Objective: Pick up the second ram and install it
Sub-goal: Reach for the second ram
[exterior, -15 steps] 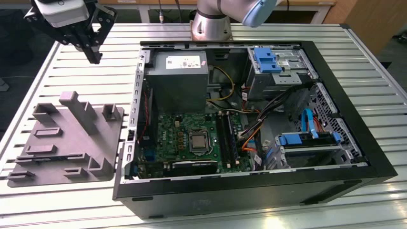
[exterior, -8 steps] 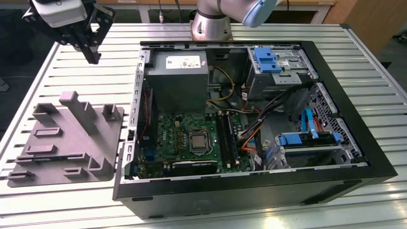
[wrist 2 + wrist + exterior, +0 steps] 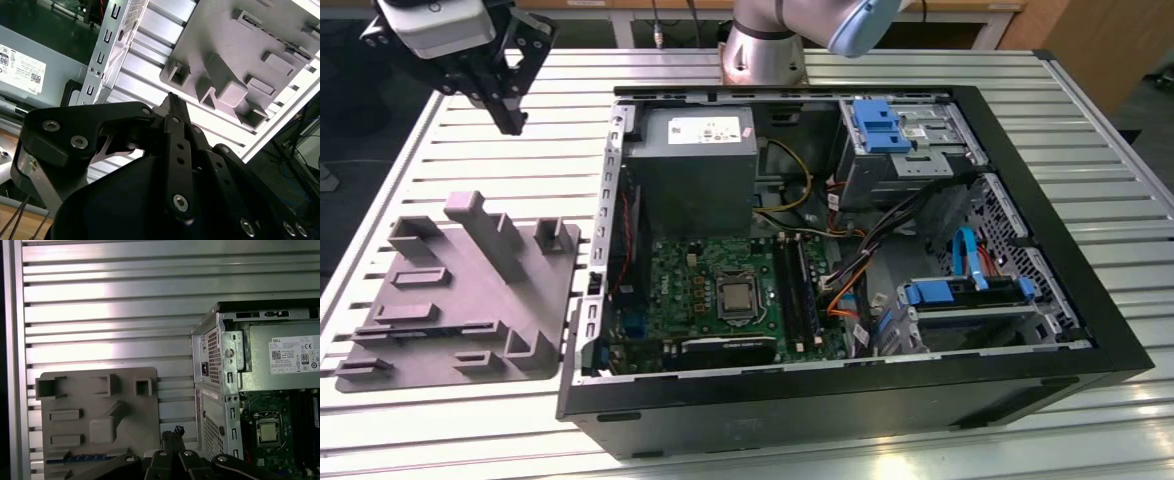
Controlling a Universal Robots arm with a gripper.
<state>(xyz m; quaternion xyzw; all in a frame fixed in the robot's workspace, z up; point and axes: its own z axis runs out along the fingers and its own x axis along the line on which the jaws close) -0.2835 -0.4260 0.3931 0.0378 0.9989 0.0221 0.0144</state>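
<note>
My gripper (image 3: 511, 122) hangs above the slatted table at the exterior view's far left, beyond the grey tray (image 3: 467, 300) and left of the open computer case (image 3: 854, 390). Its black fingers meet at a point, shut with nothing between them, as both wrist views also show (image 3: 171, 97) (image 3: 176, 431). In the first wrist view a thin dark strip with blue flecks (image 3: 75, 458), which looks like the second ram, lies flat in a long slot of the tray (image 3: 100, 410), near the gripper. The motherboard's black memory slots (image 3: 797, 290) lie inside the case, right of the processor (image 3: 736, 297).
The grey tray has several upright blocks (image 3: 487, 230). The case's metal wall (image 3: 603, 230) stands between the tray and the green motherboard (image 3: 694, 270). A grey power supply (image 3: 691, 160), orange and blue cables (image 3: 854, 270) and drive cages (image 3: 907, 140) crowd the case. The arm's base (image 3: 767, 50) stands behind it.
</note>
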